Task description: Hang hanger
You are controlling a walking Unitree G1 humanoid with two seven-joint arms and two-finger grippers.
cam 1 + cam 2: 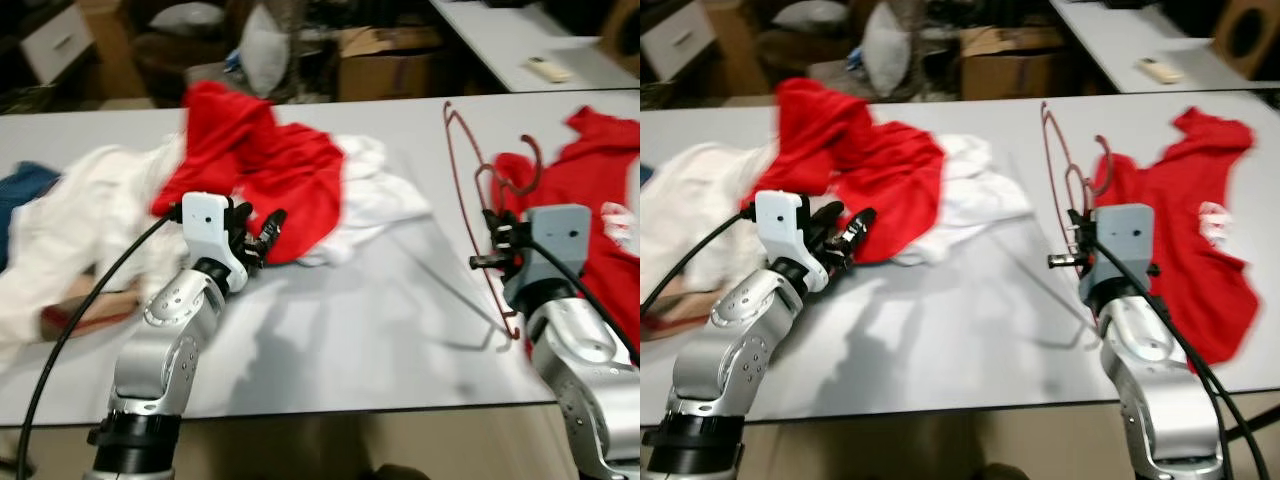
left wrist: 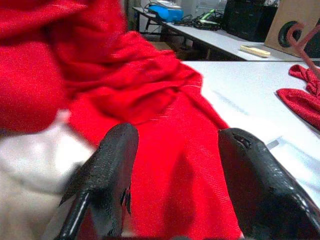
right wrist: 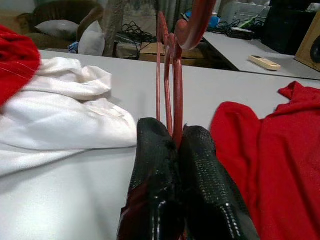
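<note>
Right end effector (image 3: 172, 150) pinches the hanger (image 1: 470, 180) upright above the desk (image 1: 350, 330); left end effector (image 2: 175, 165) gapes wide at the red shirt (image 2: 165, 140). Thin wire could twist free.

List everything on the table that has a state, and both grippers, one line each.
Red hanger: lifted, pinched by right gripper.
Right gripper: shut on the hanger.
Left gripper: open, against the crumpled red garment.
White garment: heaped.
Red shirt: spread flat.
</note>
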